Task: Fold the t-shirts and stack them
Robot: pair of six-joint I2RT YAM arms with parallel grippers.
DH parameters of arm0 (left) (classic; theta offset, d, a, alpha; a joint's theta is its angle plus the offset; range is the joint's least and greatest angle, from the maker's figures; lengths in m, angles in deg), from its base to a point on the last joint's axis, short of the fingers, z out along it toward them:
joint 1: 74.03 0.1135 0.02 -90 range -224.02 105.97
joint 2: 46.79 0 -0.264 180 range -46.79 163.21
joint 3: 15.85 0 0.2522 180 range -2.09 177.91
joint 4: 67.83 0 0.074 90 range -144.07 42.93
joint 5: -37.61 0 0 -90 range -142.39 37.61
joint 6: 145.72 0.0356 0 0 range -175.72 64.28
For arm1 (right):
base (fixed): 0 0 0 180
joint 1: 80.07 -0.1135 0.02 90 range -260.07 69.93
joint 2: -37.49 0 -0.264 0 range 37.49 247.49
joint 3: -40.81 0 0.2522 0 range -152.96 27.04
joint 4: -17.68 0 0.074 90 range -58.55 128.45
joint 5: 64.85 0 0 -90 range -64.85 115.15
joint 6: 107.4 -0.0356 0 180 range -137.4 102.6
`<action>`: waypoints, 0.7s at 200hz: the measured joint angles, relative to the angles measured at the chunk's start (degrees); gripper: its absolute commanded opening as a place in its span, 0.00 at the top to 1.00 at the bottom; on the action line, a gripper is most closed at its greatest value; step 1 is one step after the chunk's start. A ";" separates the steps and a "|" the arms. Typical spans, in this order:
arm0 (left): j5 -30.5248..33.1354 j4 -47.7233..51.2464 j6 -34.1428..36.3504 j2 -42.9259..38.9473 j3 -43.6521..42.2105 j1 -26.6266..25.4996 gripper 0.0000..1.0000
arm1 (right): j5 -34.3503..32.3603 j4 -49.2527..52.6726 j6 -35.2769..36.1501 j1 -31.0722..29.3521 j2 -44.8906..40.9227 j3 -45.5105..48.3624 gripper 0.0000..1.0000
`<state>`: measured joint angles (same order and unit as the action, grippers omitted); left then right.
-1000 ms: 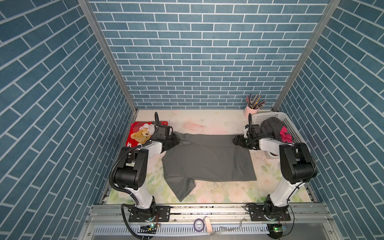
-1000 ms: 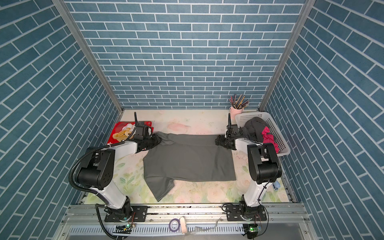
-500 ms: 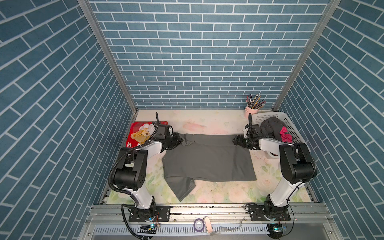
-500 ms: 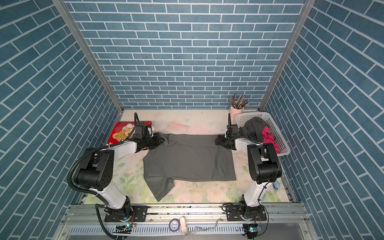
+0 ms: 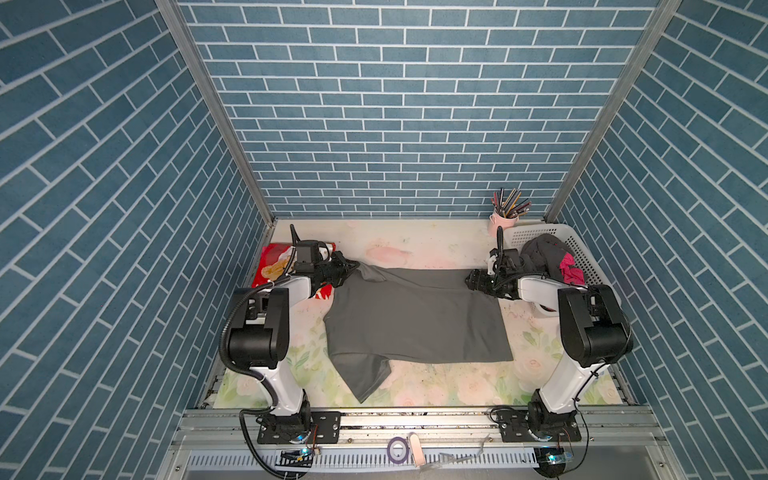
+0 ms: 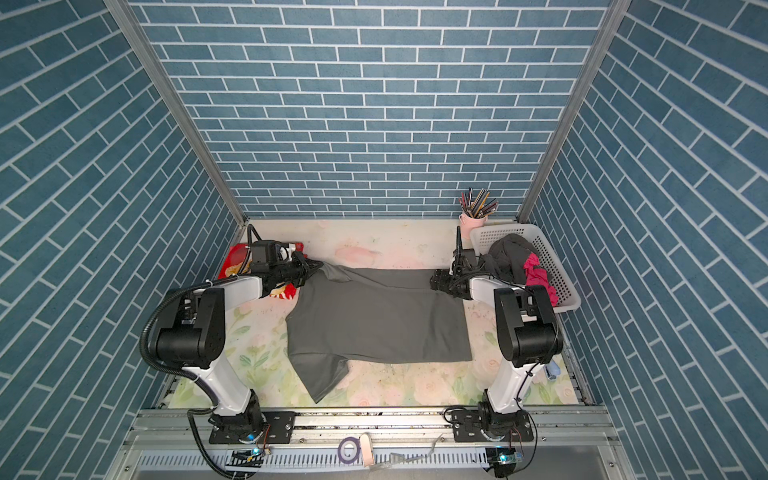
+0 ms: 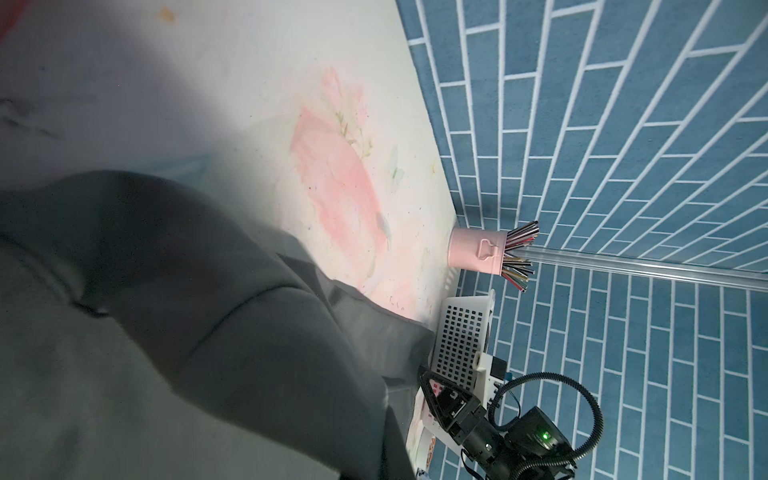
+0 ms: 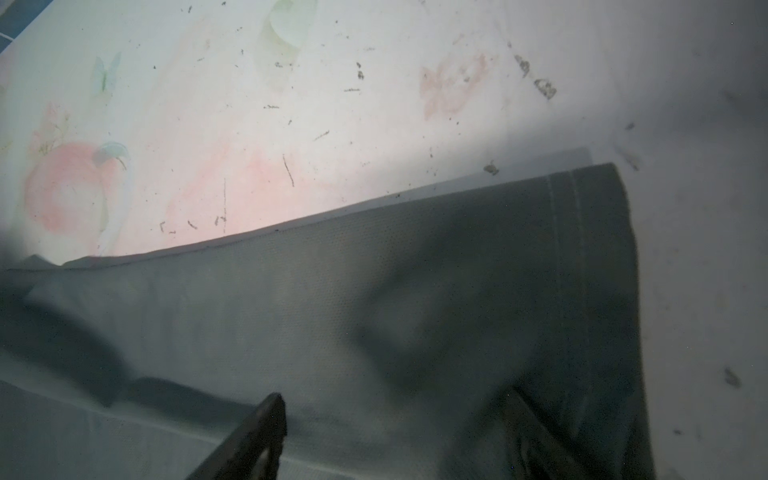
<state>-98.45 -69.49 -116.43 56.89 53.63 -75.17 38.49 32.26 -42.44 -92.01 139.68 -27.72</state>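
- The table (image 5: pixel 415 245), covered in a pale floral print, carries the dark grey t-shirt (image 5: pixel 415 320), which lies spread flat across its middle in both top views. One sleeve (image 5: pixel 365 378) sticks out from the shirt's near left corner.
- A white perforated basket (image 5: pixel 584 259) stands just beside the grey shirt's far right corner. It holds a crumpled dark shirt (image 5: pixel 540 253) with a magenta shirt (image 5: pixel 567 268) bunched against it.
- A red t-shirt (image 5: pixel 272 266) with a teddy-bear print lies just beyond the grey shirt's far left corner, partly hidden under the left arm.
- The left pincer (image 5: pixel 347 268) is at the grey shirt's far left corner, clamped together on the cloth there. In the left wrist view the fabric bunches up close to the lens.
- The right pincer (image 5: pixel 473 279) sits low at the grey shirt's far right corner. Its fingers (image 8: pixel 257 432) stand apart over the hemmed edge.
- A pink cup (image 5: pixel 498 222) of pencils stands beyond the grey shirt's far right corner, against the back wall.
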 measured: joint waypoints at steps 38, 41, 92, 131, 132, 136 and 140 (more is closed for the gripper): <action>0.35 0.52 -0.28 5.77 5.99 -0.35 0.71 | 0.00 -0.07 0.00 0.00 0.02 0.00 0.17; 0.55 0.57 -0.28 6.10 6.69 -0.37 0.70 | 0.00 -0.07 0.00 0.00 0.02 0.00 0.17; 3.52 0.39 0.74 12.76 16.04 -0.76 0.66 | 0.00 -0.37 0.00 0.00 0.04 0.09 0.17; 8.26 8.07 7.76 14.21 19.82 -1.14 0.47 | 0.00 -0.52 0.00 0.00 0.02 0.22 0.17; 8.39 8.28 7.98 14.14 19.82 -1.14 0.46 | 0.02 -0.55 0.00 0.00 0.02 0.22 0.17; 9.38 9.57 8.81 13.60 19.85 -1.18 0.45 | 0.00 -0.61 0.00 0.00 0.02 0.24 0.17; 10.23 10.86 9.88 12.92 19.82 -1.20 0.45 | 0.00 -0.68 0.00 0.00 0.02 0.26 0.17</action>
<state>-88.23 -58.63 -106.55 69.81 73.46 -76.37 38.49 31.59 -42.44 -92.01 139.71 -27.46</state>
